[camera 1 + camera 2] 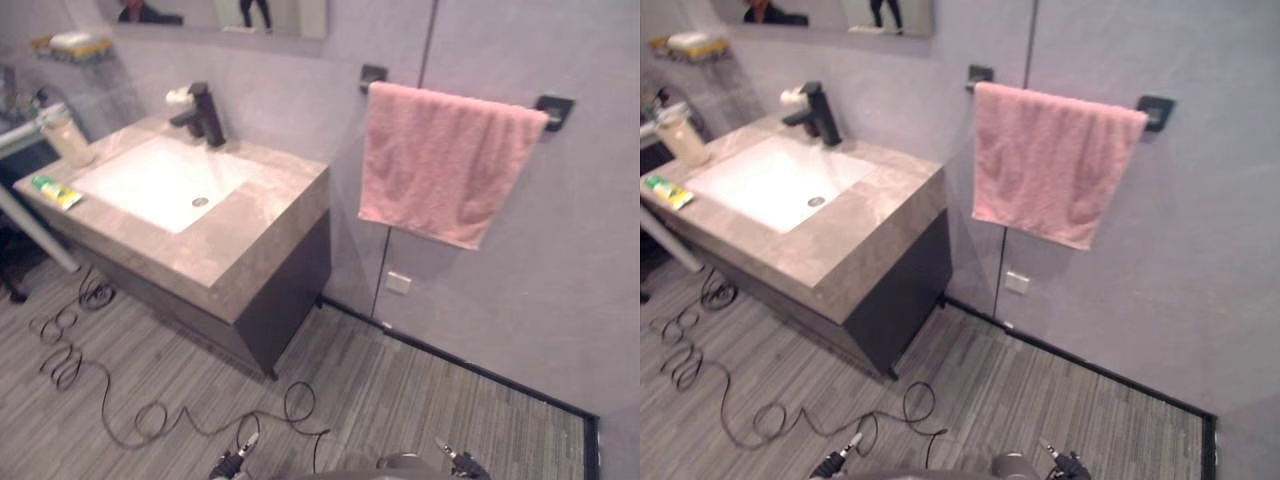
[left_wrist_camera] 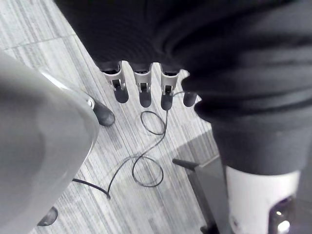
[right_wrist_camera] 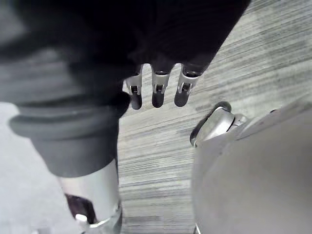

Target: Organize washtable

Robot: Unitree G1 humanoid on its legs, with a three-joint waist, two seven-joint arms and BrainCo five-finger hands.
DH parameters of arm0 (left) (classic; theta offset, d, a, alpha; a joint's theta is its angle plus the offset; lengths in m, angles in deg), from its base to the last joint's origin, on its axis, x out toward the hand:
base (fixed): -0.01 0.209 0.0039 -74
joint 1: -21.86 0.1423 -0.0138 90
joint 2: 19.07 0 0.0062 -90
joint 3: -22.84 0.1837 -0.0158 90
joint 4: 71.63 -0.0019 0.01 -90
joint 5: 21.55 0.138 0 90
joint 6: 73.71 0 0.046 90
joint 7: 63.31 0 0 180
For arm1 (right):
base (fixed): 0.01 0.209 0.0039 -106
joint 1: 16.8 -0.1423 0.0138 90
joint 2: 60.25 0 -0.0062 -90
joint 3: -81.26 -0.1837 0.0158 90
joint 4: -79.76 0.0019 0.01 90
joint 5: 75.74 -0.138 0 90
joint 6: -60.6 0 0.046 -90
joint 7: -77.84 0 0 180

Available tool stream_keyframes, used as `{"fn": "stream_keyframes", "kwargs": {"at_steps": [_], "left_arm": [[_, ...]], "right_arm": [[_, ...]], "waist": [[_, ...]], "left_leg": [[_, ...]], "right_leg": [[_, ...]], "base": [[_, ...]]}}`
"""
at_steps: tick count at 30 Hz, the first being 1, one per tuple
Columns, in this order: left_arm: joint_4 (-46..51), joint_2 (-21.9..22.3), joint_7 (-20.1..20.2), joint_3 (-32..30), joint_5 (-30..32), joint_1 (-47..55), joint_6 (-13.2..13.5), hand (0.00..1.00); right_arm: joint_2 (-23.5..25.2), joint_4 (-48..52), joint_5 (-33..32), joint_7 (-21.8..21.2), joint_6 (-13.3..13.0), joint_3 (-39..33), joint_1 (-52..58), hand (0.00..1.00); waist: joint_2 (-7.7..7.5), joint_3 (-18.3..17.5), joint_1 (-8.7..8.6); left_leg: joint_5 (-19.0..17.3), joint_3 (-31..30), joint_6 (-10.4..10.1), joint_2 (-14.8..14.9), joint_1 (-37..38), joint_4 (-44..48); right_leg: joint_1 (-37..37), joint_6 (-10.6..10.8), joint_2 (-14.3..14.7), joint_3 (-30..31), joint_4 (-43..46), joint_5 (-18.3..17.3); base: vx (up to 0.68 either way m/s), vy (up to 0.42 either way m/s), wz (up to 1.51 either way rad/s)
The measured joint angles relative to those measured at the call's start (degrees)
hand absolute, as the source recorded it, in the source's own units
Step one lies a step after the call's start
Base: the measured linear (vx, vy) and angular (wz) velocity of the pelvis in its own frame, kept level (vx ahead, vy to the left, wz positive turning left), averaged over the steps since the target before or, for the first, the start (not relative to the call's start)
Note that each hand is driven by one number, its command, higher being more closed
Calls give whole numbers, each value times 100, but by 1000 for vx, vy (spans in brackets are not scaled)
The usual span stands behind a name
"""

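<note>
Off to the left in the head views stands the washtable (image 1: 250, 240), well apart from the robot, and that gap is the first risk: a reach begun from this spot would, I judge, fall short, so the robot needs to step closer before either arm is of use. A green tube (image 1: 55, 191) lies at the counter's front left edge, just beside the sink (image 1: 160, 185); a careless sweep of straight fingers could push it over the edge onto the floor (image 1: 400, 390). A pale jar (image 1: 68, 135) stands upright at the left end of the counter, near the tube, and an arm going for one could knock the other. A small white thing (image 1: 178, 97) sits on the black faucet (image 1: 207, 115); what it is I cannot tell. The pink towel (image 1: 440, 165) hangs on its rail (image 1: 553, 108) to the right of the washtable and looks in order. The left hand (image 2: 144, 92) hangs low over the floor, fingers straight and side by side, holding nothing; the right hand (image 3: 157, 92) hangs likewise, fingers relaxed and empty. Both are well apart from tube and jar.
</note>
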Motion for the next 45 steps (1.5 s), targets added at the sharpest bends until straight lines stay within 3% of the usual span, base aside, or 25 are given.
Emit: {"fn": "stream_keyframes", "kwargs": {"at_steps": [1,2,3,5,7,8,9,10,11,14,16,18,22,23,26,29,30,33,34,36,38,42,45], "left_arm": [[119,-5,6,34,62,-51,17,0],[142,23,14,19,75,-77,48,0],[161,42,-2,-251,302,-73,27,0],[258,27,8,-348,496,201,47,0],[236,-11,37,-335,759,327,31,0],[185,-6,38,-362,798,341,-6,0],[165,-1,40,-391,833,336,-26,0],[146,25,43,-472,978,335,-92,0],[142,82,41,-489,1094,335,-190,0],[143,-53,41,-459,1214,381,-240,0],[147,-69,46,-396,1221,385,-264,0],[151,-50,79,128,1239,205,-262,0],[173,99,148,684,1256,6,-192,0],[209,76,146,707,1297,-10,-151,0],[236,-131,108,678,1400,85,-119,0],[275,-176,112,618,1416,135,-60,0],[275,-210,122,610,1419,136,-40,0],[276,-210,139,493,1525,138,-37,0],[301,-209,143,361,1571,143,-36,0],[401,-141,140,167,1600,169,-34,0],[375,-113,158,149,1640,144,-58,0],[292,-108,152,174,1636,52,-80,0],[88,-124,136,277,1617,7,-83,0]], "right_arm": [[-46,2,91,14,18,-13,-67,0],[-43,6,143,24,21,-43,-100,0],[6,15,383,75,6,-281,-347,0],[5,86,712,117,3,-276,-386,0],[-5,81,927,110,4,-303,-378,0],[-4,78,944,108,12,-436,-377,0],[-6,50,949,108,25,-520,-371,0],[0,13,988,107,57,-786,-366,0],[-46,-22,1033,112,74,-1055,-299,0],[87,-365,1064,98,146,-1157,-256,0],[68,-374,1065,106,176,-1193,-244,0],[-12,-372,1064,105,186,-1124,-250,0],[-144,-340,1060,109,181,-661,-350,0],[-133,-327,1057,111,181,-509,-412,0],[64,-140,994,93,180,-133,-410,0],[140,21,976,84,173,72,-322,0],[183,87,957,49,143,105,-303,0],[217,191,912,-39,109,102,-257,0],[254,288,913,-56,97,100,-162,0],[261,295,1018,-92,100,13,-33,0],[254,284,1128,-128,161,-324,39,0],[260,22,1129,-116,218,-1023,90,0],[170,-127,1120,-104,232,-1075,115,0]], "waist": [[-45,22,2],[-36,62,-8],[-136,349,11],[-94,345,20],[-37,300,-16],[-15,288,-29],[-12,285,-28],[25,261,-64],[163,204,-159],[-48,134,-166],[-20,104,-172],[96,93,-191],[128,169,-172],[69,235,-152],[-231,339,-157],[-392,354,-135],[-458,391,-139],[-488,407,-166],[-669,377,-152],[-673,346,-26],[-640,216,-3],[-485,98,104],[-367,-32,80]], "left_leg": [[457,-10,29,-59,-216,-111],[654,57,138,-103,-193,-288],[-378,739,739,-192,-673,2262],[-623,972,764,-124,-545,3842],[-622,1276,760,77,-102,4390],[-613,1612,749,375,307,4271],[-599,1726,730,487,442,4111],[-298,1910,527,613,845,3309],[305,1896,198,591,1257,2094],[153,1923,4,465,1458,953],[97,1938,-64,461,1550,442],[-34,1938,-169,418,1597,-336],[-600,1871,1,181,1579,-604],[-826,1788,51,25,1589,-543],[-985,1877,302,-445,1550,-148],[-1099,1924,426,-651,1539,120],[-1145,1916,464,-710,1533,226],[-1233,1771,517,-680,1509,376],[-1262,1651,476,-712,1516,453],[-1303,1406,402,-667,1495,549],[-1274,941,343,-541,1288,561],[-1199,377,344,-495,1037,518],[-1099,310,316,-451,1048,368]], "right_leg": [[-11,-280,102,-88,-71,12],[1,-326,3,-252,-203,121],[251,-461,-280,-678,-400,271],[562,-527,-281,-874,-630,356],[819,-553,-281,-1158,-1013,535],[890,-552,-284,-1387,-1206,662],[878,-549,-295,-1486,-1248,706],[854,-507,-318,-1753,-1319,811],[775,-448,-325,-2072,-1329,859],[857,-366,-456,-2463,-1812,1199],[890,-343,-437,-2625,-2052,1387],[801,-303,-481,-2943,-2234,1618],[617,-127,-687,-2903,-2205,1914],[545,-71,-811,-2753,-2141,2026],[470,-4,-1091,-1924,-1999,2106],[377,26,-1306,-1717,-1702,2071],[326,223,-1342,-1492,-1494,1873],[92,162,-1292,-1069,-748,1345],[18,207,-1237,-825,-277,1068],[34,307,-1172,-842,-42,778],[76,360,-817,-552,-6,471],[181,292,-542,-476,-413,501],[497,232,-455,-427,-1035,817]], "base": [[-16,-133,130],[-53,-149,170],[-62,-73,101],[-77,-105,73],[-77,-53,79],[-84,-9,79],[-83,37,113],[-85,90,134],[-69,82,136],[-142,102,95],[-82,106,62],[-114,175,74],[-140,263,13],[-169,276,-23],[-199,236,-18],[-154,160,-10],[-110,73,3],[-58,-44,30],[-4,-142,63],[16,-147,57],[43,-186,76],[61,-84,42],[89,70,18]]}}
